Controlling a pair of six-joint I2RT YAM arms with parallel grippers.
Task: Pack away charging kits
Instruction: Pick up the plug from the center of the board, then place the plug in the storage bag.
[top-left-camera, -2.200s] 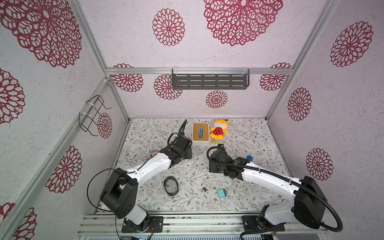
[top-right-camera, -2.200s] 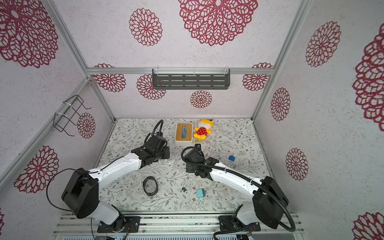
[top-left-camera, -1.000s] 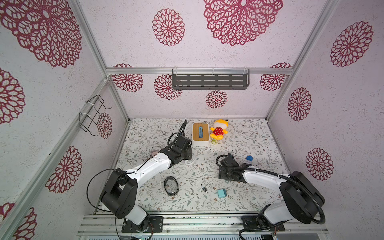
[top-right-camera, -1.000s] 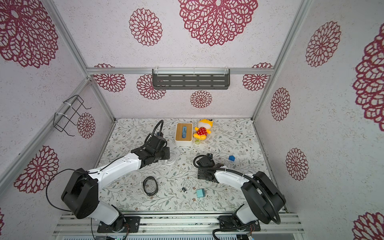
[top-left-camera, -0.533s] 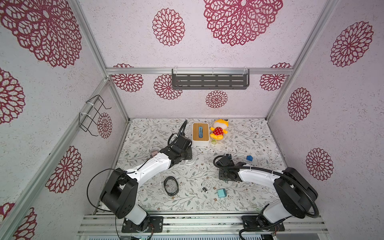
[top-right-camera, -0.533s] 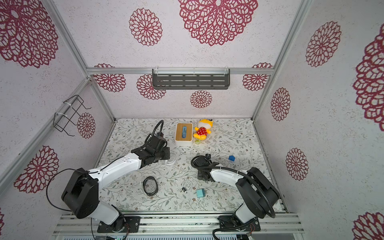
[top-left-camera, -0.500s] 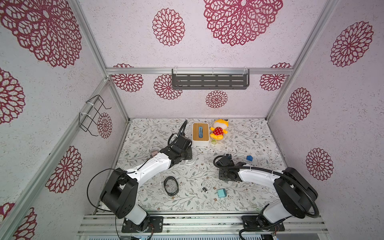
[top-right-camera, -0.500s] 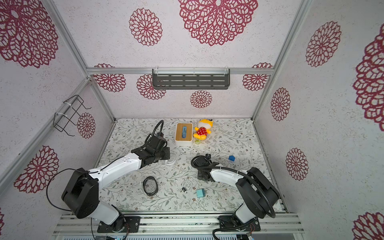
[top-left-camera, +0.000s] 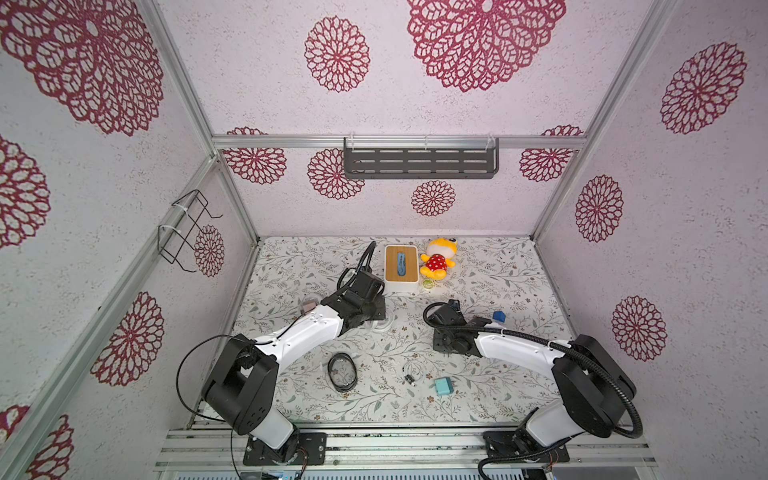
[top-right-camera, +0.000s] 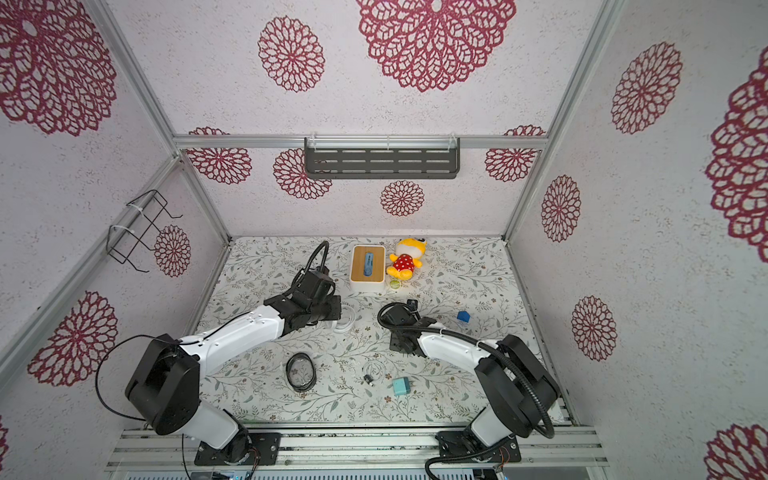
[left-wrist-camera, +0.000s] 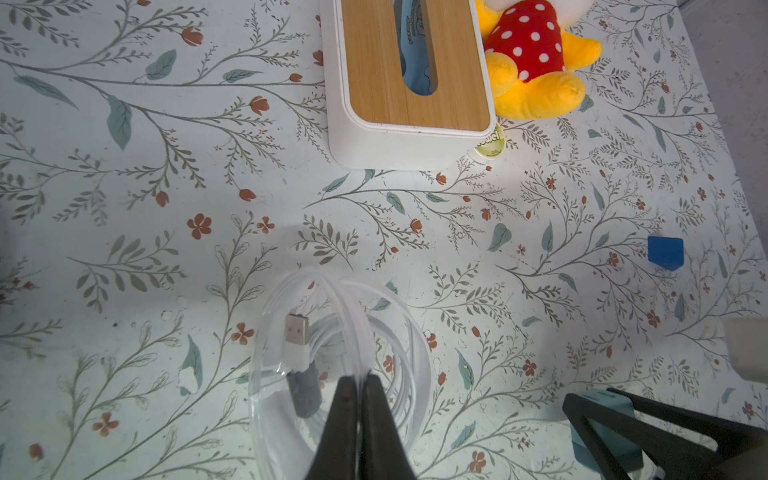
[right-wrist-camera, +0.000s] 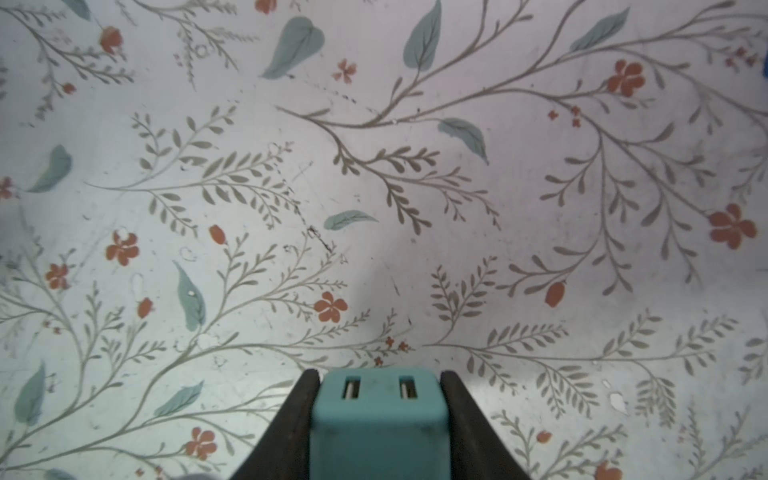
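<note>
Nearest the front edge, a loose teal cube plug adapter (top-left-camera: 443, 387) lies on the floral-print table cover (top-left-camera: 490, 270). Just beside it is a small thin white coiled cable with dark ends (top-left-camera: 411, 371), faint against the print. A black ring of coiled cable (top-left-camera: 341, 372) lies toward the left arm's side.

Further in, the right gripper (right-wrist-camera: 379, 376) clamps a second teal cube plug adapter (right-wrist-camera: 380, 415) at middling width. Its two-slot face is turned away from the wrist and its rear is cut off by the picture edge. In both top views this cube is hidden under the downward-pointing gripper, and the forearm lies low. A small dark blue block (top-left-camera: 498, 316) sits near it.

The left gripper (left-wrist-camera: 360, 380), fingers pressed together, pinches strands of a larger white cable coil with a silver USB plug (left-wrist-camera: 332, 328). Whether clear wrap surrounds the coil is hard to tell. The left arm stretches diagonally inward. A pale pink cube plug adapter (top-left-camera: 308, 306) shows tiny beside its forearm.

Farthest stand a white box with wooden lid (top-left-camera: 401, 268) and a yellow plush toy in red spotted dress (top-left-camera: 436, 259).
</note>
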